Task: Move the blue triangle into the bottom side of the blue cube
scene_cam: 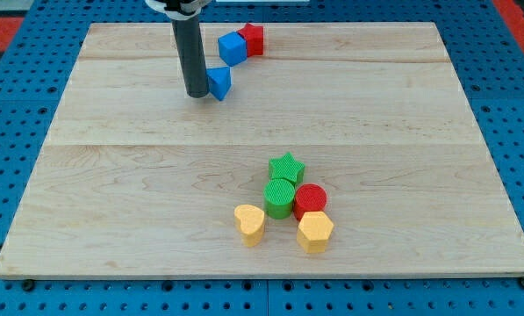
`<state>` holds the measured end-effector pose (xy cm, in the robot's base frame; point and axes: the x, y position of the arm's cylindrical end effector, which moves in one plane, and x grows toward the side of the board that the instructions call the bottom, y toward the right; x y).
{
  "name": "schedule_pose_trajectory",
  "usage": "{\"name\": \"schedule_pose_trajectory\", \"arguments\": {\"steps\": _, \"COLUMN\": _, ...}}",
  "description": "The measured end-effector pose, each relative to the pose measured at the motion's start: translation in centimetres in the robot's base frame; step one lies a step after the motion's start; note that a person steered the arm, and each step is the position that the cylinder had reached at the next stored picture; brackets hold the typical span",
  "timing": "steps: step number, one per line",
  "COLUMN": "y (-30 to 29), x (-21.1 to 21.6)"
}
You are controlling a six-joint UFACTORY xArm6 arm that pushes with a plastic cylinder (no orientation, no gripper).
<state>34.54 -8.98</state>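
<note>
The blue triangle point(219, 82) lies near the view's top, left of centre. The blue cube point(233, 48) sits just above and to its right, a small gap between them. A red block point(253, 39) touches the cube's right side. My tip point(197, 92) rests on the board against the triangle's left side; the dark rod rises straight up from it.
A cluster sits at the view's lower middle: a green star point(286, 167), a green cylinder point(280, 197), a red cylinder point(311, 200), a yellow hexagon point(315, 231) and a yellow heart point(249, 223). The wooden board point(112, 175) lies on a blue pegboard.
</note>
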Motion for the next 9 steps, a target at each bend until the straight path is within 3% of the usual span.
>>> {"name": "schedule_pose_trajectory", "arguments": {"steps": 5, "y": 9.5, "x": -0.3}}
{"name": "schedule_pose_trajectory", "arguments": {"steps": 8, "y": 10.0, "x": -3.5}}
{"name": "schedule_pose_trajectory", "arguments": {"steps": 9, "y": 9.7, "x": 1.0}}
